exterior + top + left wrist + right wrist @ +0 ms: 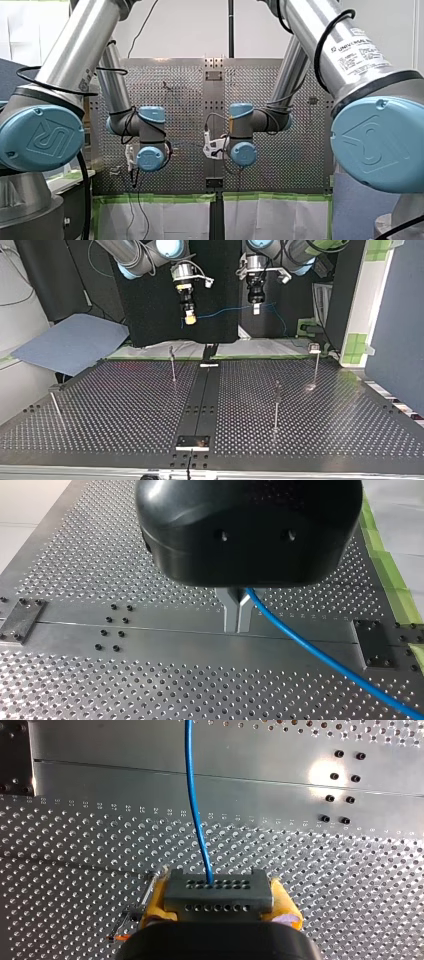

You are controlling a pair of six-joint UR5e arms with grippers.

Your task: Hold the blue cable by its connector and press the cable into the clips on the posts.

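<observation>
Front view: the robot's left arm and right arm reach in from the sides over the perforated metal table. Their wrists meet near its middle, and the fingers cannot be made out here. Top view: both grippers hang high above the table, toward its far edge. The right gripper is left of the dark centre strip, and the left gripper is right of it. The blue cable runs between them, sagging a little. Four thin posts stand on the table: one near the far edge just left of the strip, one at the far right corner, one mid-way in the right half, and one at the left edge. Left wrist view: the left gripper is black, and its metal fingers are closed narrowly on the cable, which trails away over the table. Right wrist view: the right gripper clamps the grey connector between yellow pads. The cable runs straight out from the connector, above the table's strip.
</observation>
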